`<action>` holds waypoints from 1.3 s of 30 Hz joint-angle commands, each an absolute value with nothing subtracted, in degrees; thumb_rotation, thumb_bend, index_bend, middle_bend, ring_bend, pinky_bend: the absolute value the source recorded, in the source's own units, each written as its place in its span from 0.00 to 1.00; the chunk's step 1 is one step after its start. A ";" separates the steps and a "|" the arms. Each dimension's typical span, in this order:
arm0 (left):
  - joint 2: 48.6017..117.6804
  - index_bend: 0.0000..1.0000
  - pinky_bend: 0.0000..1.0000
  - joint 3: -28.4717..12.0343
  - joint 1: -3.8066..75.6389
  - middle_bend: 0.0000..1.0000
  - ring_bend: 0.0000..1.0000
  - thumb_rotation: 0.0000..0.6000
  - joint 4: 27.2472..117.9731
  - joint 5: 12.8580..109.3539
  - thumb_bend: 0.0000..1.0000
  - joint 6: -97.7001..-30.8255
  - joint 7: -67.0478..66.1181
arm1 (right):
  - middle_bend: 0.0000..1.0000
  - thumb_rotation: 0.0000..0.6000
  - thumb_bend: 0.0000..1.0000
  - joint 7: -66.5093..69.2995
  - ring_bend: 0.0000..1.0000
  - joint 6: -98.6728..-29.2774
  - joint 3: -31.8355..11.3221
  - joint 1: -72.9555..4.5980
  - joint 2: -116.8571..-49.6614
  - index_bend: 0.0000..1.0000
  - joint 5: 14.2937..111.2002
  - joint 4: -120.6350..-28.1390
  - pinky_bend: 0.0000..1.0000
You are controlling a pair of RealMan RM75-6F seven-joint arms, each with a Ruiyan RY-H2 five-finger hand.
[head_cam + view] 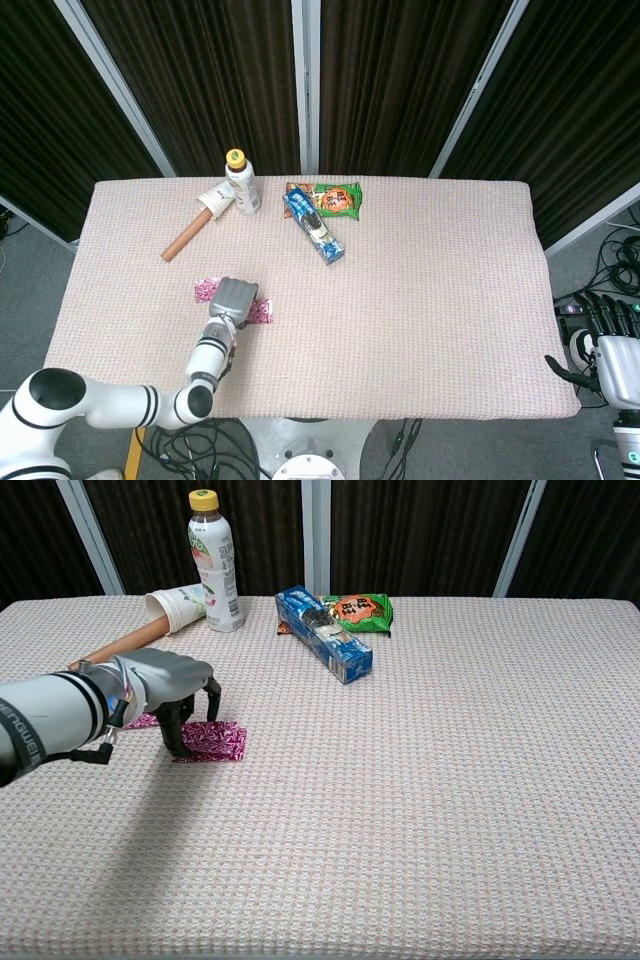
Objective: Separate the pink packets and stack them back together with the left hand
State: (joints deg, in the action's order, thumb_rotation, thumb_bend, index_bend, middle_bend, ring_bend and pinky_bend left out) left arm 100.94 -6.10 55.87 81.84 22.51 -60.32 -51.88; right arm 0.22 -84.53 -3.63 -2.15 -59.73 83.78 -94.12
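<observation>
Right hand (612, 352) only in head view, off the counter (440, 300), fingers apart, holding nothing, left hand (175, 685) fingertips pressing shiny pink packets (215, 740), grip unclear.

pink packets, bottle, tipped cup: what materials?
Pink packets: thin printed film, probably plastic or foil; they lie flat with a busy pattern. Bottle: plastic, likely, with a printed wrap label and a yellow screw cap. Cup: looks like paper, matte white with a printed side; coating unclear.
</observation>
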 commanded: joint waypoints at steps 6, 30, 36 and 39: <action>101.56 0.44 0.91 -6.67 55.79 0.89 0.87 1.00 81.63 22.08 0.26 -60.40 -52.35 | 0.06 0.73 0.09 0.24 0.00 -84.60 -3.68 -2.06 -59.63 0.09 83.62 -94.15 0.00; 102.39 0.40 0.91 -7.06 55.74 0.89 0.87 1.00 81.11 20.97 0.26 -60.05 -54.42 | 0.06 0.74 0.09 1.16 0.00 -84.49 -3.60 -1.93 -59.40 0.09 83.63 -94.01 0.00; 102.18 0.38 0.91 -6.99 55.72 0.90 0.87 1.00 81.93 21.08 0.26 -60.29 -54.79 | 0.06 0.73 0.09 1.47 0.00 -84.61 -3.58 -1.84 -59.37 0.09 83.70 -93.90 0.00; 101.74 0.36 0.91 -6.96 55.69 0.90 0.87 1.00 82.71 21.45 0.26 -60.49 -54.87 | 0.06 0.73 0.09 1.72 0.00 -84.76 -3.58 -1.74 -59.36 0.09 83.74 -93.83 0.00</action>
State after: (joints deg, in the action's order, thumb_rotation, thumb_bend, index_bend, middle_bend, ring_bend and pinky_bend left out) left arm 101.88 -6.97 55.70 82.54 21.34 -60.40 -54.83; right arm 1.71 -84.74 -3.58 -1.76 -59.36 83.73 -93.85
